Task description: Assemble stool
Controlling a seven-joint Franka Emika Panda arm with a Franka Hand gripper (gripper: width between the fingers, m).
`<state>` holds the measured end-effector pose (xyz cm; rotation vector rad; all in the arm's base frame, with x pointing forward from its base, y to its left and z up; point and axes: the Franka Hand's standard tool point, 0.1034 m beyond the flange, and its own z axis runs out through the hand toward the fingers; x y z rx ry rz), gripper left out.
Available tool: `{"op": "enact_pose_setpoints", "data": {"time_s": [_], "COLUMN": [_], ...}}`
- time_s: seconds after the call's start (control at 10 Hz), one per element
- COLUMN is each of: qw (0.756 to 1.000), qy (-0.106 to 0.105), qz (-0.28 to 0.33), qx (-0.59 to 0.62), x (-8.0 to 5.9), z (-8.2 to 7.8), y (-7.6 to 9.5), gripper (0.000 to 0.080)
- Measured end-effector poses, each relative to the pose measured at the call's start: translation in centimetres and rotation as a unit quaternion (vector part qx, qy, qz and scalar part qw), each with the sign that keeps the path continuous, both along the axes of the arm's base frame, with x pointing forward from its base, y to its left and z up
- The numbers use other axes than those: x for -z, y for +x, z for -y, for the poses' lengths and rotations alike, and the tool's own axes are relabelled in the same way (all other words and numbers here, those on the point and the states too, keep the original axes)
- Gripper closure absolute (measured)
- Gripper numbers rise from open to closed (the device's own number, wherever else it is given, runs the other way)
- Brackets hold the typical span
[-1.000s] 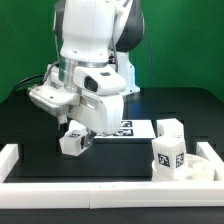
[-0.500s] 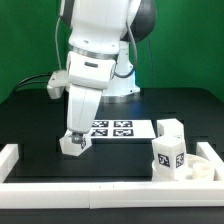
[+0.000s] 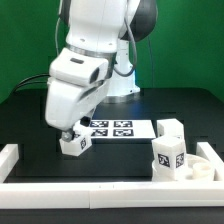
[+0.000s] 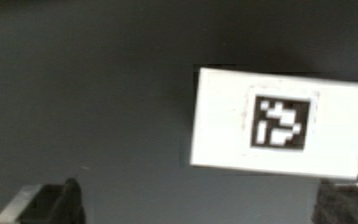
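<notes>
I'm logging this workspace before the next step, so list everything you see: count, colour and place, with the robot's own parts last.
Stool leg: one, white with a black-and-white tag, lying on the black table below the gripper, towards the exterior view's left.
Stool legs: at least two, white, tagged, standing on the seat at the exterior view's right.
Stool seat: one, white round disc, partly hidden behind the rail at the exterior view's right.
Marker board: one, flat white with square tags, mid-table.
Edge rail: one, white, along the near edge with raised ends.
Table: one, black.
Robot arm: one, white, over the table.
Gripper: one, jaws open above the lone leg, holding nothing.
</notes>
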<state>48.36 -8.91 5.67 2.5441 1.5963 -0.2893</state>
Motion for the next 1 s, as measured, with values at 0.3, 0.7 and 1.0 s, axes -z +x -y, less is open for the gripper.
{"op": "enact_pose_setpoints", "data": {"time_s": [0.3, 0.7, 1.0], "qw": [0.966, 0.932, 0.796], "qy": [-0.008, -0.014, -0.022], "qz": [0.012, 0.027, -0.031], "qx": [0.258, 0.360, 0.604], "x": [0.1, 0.3, 0.7], "z": [1.1, 1.3, 1.4], "y": [0.0, 0.0, -0.2], "gripper": [0.0150, 0.0150, 0.0150]}}
